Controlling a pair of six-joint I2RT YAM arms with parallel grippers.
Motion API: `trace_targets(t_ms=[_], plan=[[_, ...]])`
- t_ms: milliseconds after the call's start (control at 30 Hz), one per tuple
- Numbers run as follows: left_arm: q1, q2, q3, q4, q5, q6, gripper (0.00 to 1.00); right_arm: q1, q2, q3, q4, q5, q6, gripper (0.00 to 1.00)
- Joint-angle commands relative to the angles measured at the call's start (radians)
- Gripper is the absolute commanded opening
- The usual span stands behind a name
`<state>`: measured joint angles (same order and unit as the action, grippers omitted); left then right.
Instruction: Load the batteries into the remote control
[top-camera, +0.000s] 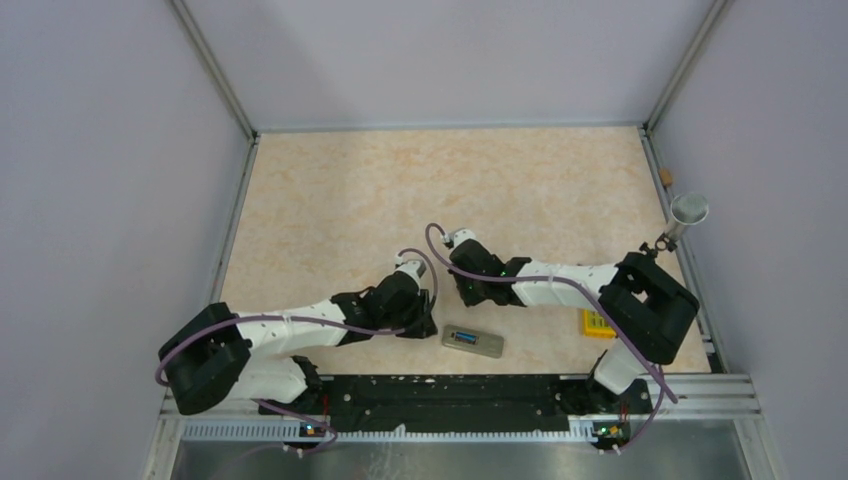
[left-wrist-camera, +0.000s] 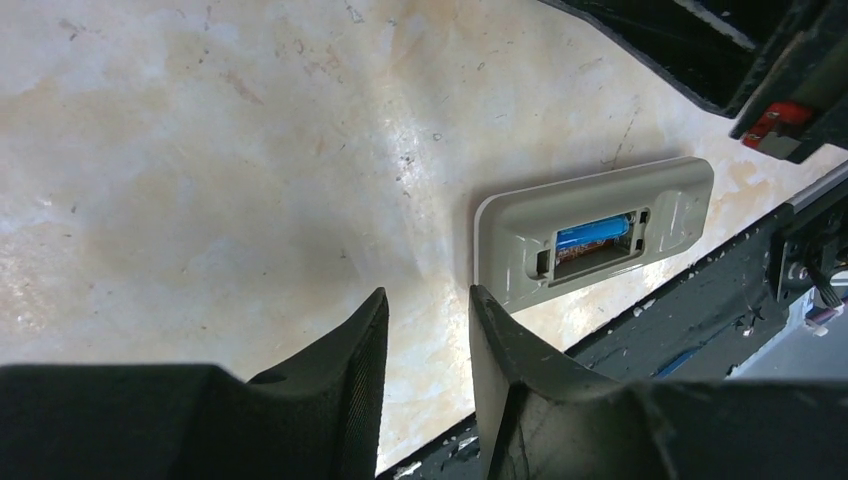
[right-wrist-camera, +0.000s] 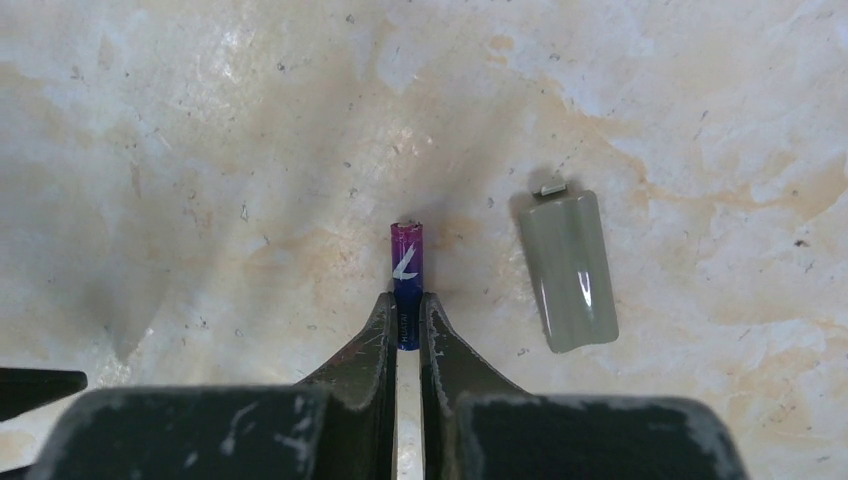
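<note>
From above, the remote control lies back-up close to the near edge of the worktop, about midway along it. A small yellow item sits well apart from it, toward the right edge.

From the left wrist, we see the remote's battery recess open, with the first battery seated in it and a bare slot alongside. The left gripper hangs near the remote's end with its jaws partly apart and nothing between them.

From the right wrist, the right gripper is pinched tight on one end of the second battery, whose other end juts past the fingertips. We cannot tell whether it has left the worktop. The grey battery cover lies just beside it.

We judge the step in hand to be picking up the second battery. Next it must be carried to the remote, turned lengthwise to the bare slot, and pressed in, perhaps with the left gripper steadying the remote.
</note>
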<state>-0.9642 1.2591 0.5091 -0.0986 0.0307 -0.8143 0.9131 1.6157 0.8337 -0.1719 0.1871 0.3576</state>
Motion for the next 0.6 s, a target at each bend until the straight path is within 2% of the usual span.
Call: trace_targets(t_ms=[0,300,567], plan=[[-0.002,-0.041,-0.023,0.013,-0.021,-0.015,0.37,-0.005,-0.075,0.029,-0.033,-0.031,-0.022,0.0],[0.0,-0.105,-0.059,-0.001,-0.063,-0.025,0.41,0.015,-0.274,-0.013,-0.141,-0.064,-0.077,0.0],[0.008,-0.212,-0.1,-0.007,-0.121,-0.031,0.48,0.043,-0.378,-0.034,-0.235,-0.115,-0.174,0.0]])
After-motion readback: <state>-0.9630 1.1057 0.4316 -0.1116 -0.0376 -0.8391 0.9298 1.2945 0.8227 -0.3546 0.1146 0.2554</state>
